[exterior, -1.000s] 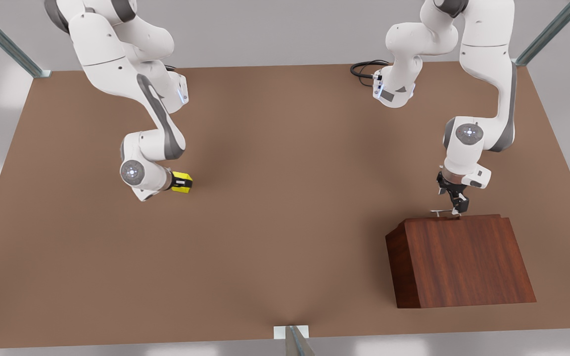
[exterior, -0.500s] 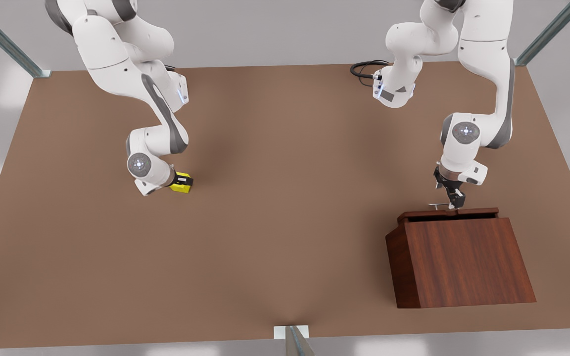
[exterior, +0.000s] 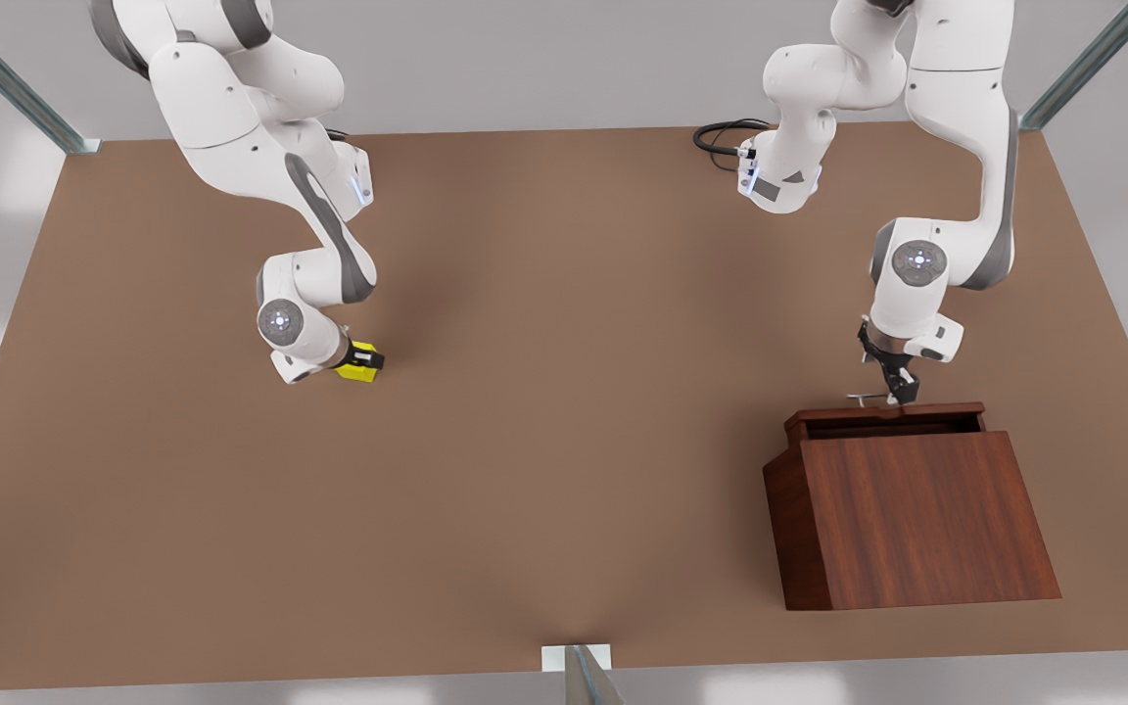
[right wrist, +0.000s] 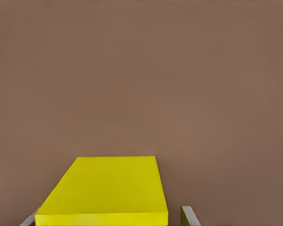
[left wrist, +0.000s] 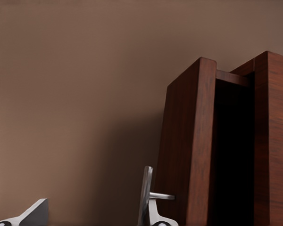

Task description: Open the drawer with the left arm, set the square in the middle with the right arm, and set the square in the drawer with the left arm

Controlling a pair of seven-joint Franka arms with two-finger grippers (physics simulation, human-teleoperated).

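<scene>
A: What is counted on the table (exterior: 564,470)?

B: Two arms, each with one hand, one yellow square (exterior: 360,361), one cabinet (exterior: 916,519) with one drawer (exterior: 885,419), and one silver handle (exterior: 868,398). A black cable (exterior: 721,137) is coiled at the far edge.

A: How is the left hand (exterior: 897,392) set?

B: It is seen at the front view's right, pointed down at the handle, with the fingers apart and one hooked behind the bar. In the left wrist view the handle (left wrist: 148,197) is seen just in front of the drawer face (left wrist: 188,150), with a fingertip (left wrist: 30,214) at the frame's edge. The drawer is pulled partly out, and a dark gap (left wrist: 231,155) is shown between its front and the cabinet body (left wrist: 273,141).

A: And the right hand (exterior: 356,358)?

B: It is found at the front view's left, low over the table, with the square held between its fingers. In the right wrist view the square (right wrist: 104,190) is flanked by both fingertips (right wrist: 188,216), set close against its sides. Whether the square is resting on the table cannot be told.

A: What lies between the two?

B: Bare brown table is seen between the square and the cabinet, which are well apart. Nothing is seen standing in the way. Metal frame struts (exterior: 16,88) are placed at the table's corners.
</scene>
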